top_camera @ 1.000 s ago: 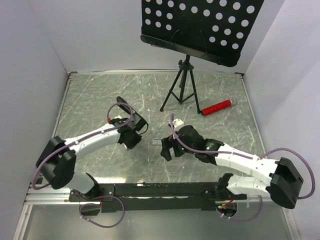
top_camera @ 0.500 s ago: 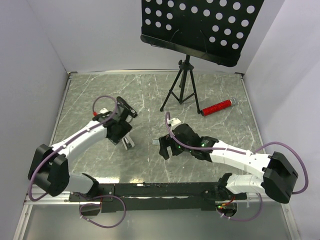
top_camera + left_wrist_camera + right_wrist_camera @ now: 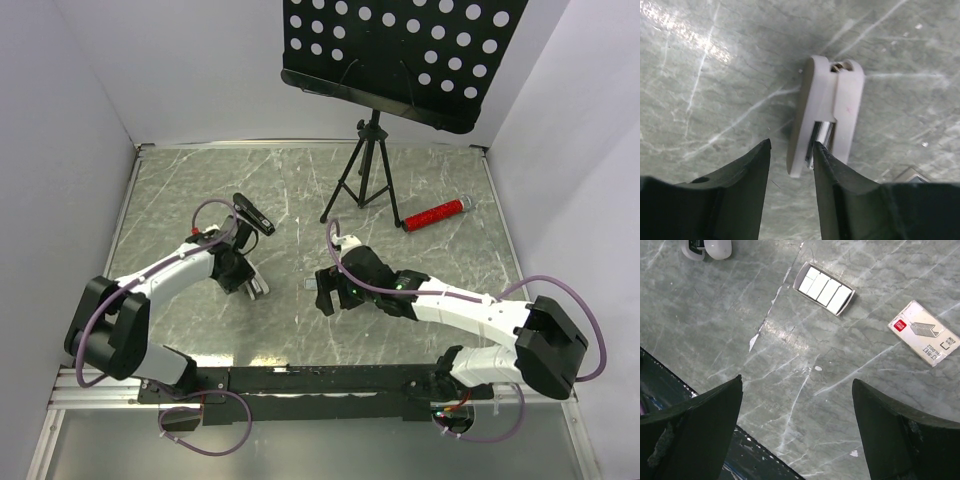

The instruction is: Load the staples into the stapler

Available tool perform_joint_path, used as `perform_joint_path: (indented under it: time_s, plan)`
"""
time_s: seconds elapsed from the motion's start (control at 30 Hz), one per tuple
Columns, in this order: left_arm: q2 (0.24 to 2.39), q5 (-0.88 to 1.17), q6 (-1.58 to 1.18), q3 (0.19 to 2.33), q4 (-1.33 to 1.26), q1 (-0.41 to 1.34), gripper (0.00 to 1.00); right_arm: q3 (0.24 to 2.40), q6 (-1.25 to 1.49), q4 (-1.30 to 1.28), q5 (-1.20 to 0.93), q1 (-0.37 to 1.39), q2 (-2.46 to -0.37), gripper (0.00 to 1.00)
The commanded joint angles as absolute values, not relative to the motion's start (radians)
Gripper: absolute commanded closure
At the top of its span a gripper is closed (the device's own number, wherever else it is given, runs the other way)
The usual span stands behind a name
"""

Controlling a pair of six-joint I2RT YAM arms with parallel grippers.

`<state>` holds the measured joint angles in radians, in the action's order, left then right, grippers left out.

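Note:
The white stapler (image 3: 827, 107) lies on the grey marble table, its metal channel showing. My left gripper (image 3: 790, 147) is open with a narrow gap, and its fingertips stand around the stapler's near end without closing on it. In the top view the stapler (image 3: 258, 288) lies just below the left gripper (image 3: 246, 276). The staples (image 3: 826, 288), a small silvery strip, lie a short way right of the stapler (image 3: 707, 247). My right gripper (image 3: 797, 380) is wide open and empty above bare table near the staples (image 3: 309, 285).
A small tan-and-white staple box (image 3: 924, 333) lies right of the staples. A tripod (image 3: 365, 180) carrying a black perforated board stands at the back. A red cylinder (image 3: 434, 214) lies at the back right. A black rail (image 3: 320, 382) runs along the near edge.
My left gripper has drawn back to the left and turned, uncovering the white stapler on the table. My right gripper has shifted slightly left, towards the staples.

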<state>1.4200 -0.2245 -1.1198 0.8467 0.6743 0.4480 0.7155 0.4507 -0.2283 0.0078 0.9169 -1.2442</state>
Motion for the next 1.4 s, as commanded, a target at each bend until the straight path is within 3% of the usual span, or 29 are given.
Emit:
perform_joint_path:
  time_s: [0.0,0.2,0.5,1.07,1.37]
  plan:
    - [1.434,-0.193,-1.072,0.821,0.620,0.433,0.57,0.753,0.480,-0.204,0.018,0.923,-1.253,0.04]
    - [1.443,-0.170,-1.068,0.781,0.575,0.423,0.65,0.750,0.495,-0.177,0.006,0.922,-1.270,0.04]
    - [1.373,-0.035,-1.103,0.654,0.433,0.408,0.99,0.738,0.511,-0.065,-0.077,0.923,-1.301,0.05]
    - [0.956,0.106,-1.328,0.494,0.149,0.408,0.99,0.822,0.497,0.277,-0.229,0.953,-1.463,0.09]
    - [0.865,0.156,-1.391,0.448,0.080,0.408,0.99,0.822,0.520,0.379,-0.146,0.957,-1.468,0.11]
